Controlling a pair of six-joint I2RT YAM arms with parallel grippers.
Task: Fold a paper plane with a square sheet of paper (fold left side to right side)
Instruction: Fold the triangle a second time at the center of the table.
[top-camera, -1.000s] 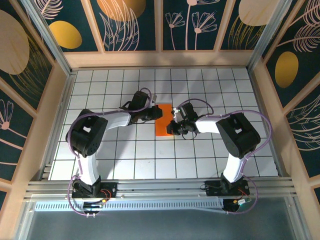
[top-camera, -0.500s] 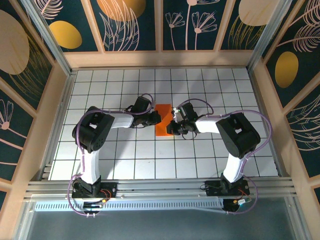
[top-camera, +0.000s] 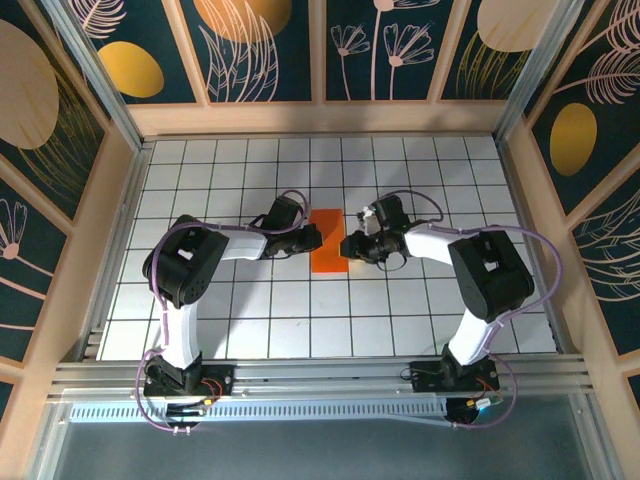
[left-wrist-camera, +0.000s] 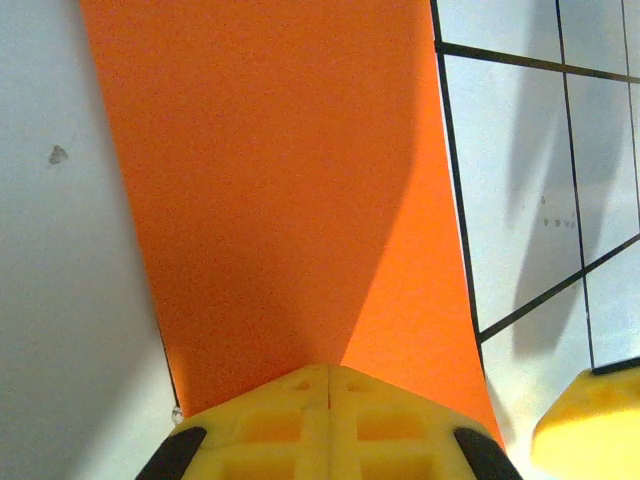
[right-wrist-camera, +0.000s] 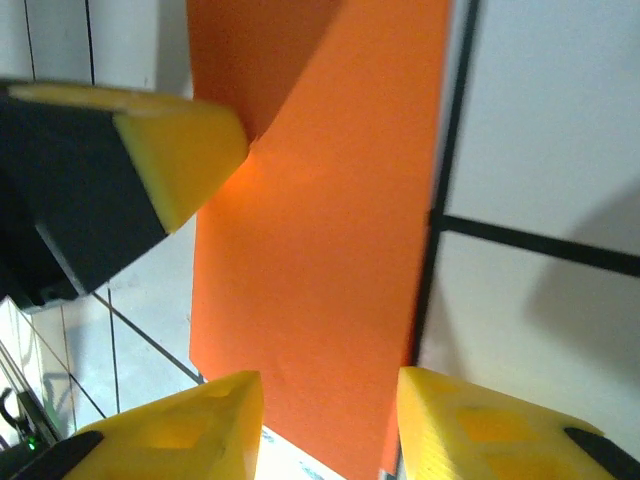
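Observation:
The square sheet of paper (top-camera: 328, 243) lies at mid table as a narrow bright orange rectangle, folded in half. My left gripper (top-camera: 312, 238) is shut, and its joined yellow fingertips (left-wrist-camera: 300, 410) rest on the paper (left-wrist-camera: 270, 180) at its left edge with nothing between them. My right gripper (top-camera: 350, 246) stands open at the paper's right edge. In the right wrist view its yellow fingers (right-wrist-camera: 185, 425) straddle the near end of the paper (right-wrist-camera: 320, 250). The left gripper's yellow tip (right-wrist-camera: 180, 150) touches the sheet's far left side.
The white gridded table (top-camera: 250, 310) is walled by a wooden frame (top-camera: 320, 118) at the back and both sides. A metal rail (top-camera: 300, 375) runs along the near edge by the arm bases. Both arms reach inward and meet at the paper.
The left arm swung in and lowered its tip onto the paper's left edge. The right wrist shifted back and to the right, its tip staying at the right edge.

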